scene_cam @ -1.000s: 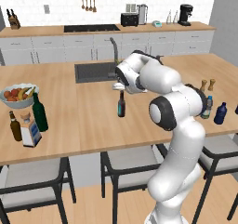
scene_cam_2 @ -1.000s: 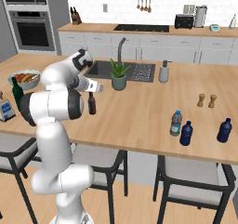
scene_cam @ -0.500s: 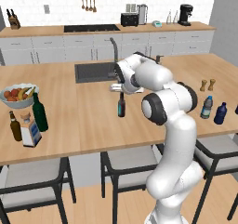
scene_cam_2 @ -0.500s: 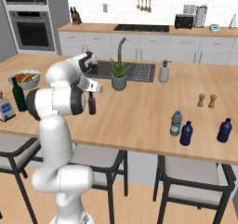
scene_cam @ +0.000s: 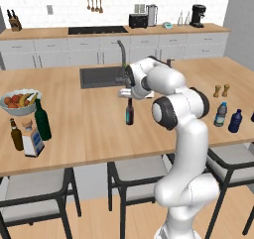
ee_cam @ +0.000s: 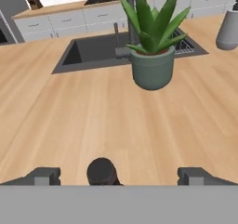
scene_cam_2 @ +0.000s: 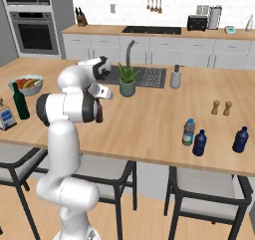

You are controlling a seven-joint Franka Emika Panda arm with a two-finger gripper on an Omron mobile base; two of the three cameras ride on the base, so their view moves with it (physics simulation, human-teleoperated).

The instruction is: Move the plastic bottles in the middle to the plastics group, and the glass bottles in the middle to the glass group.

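Gripper [ee_cam: 118, 174] sits w/ jaws spread as wide as they go, holding nothing. Hand view: the two dark tips stand far apart at the bottom, and the dark cap of the slim dark bottle [ee_cam: 102, 171] rises between them, touching neither.

Left base view: that slim dark bottle [scene_cam: 129, 112] stands upright mid-island, just in front of the sink [scene_cam: 101, 77], w/ the gripper [scene_cam: 127, 92] directly over its neck.

Glass group is at the island's [scene_cam: 94, 134] left end: tall green bottle [scene_cam: 42, 119] and brown bottle [scene_cam: 16, 134] upright near the front edge, the squat square bottle [scene_cam: 32, 138] w/ cork stopper just beside and between them. Fruit bowl [scene_cam: 19, 101] sits behind them.

Plastics are at the opposite end, near the front edge: clear water bottle [scene_cam_2: 188, 132] w/ blue band just beside a dark blue bottle [scene_cam_2: 199, 143]; a second dark blue bottle [scene_cam_2: 240, 139] stands a bit further toward the island's end. Pair of wooden shakers [scene_cam_2: 221, 107] sits behind them.

Potted plant [ee_cam: 152, 46] stands near the middle of the sink's front edge; grey soap dispenser [scene_cam_2: 175, 77] beyond the sink's other side.
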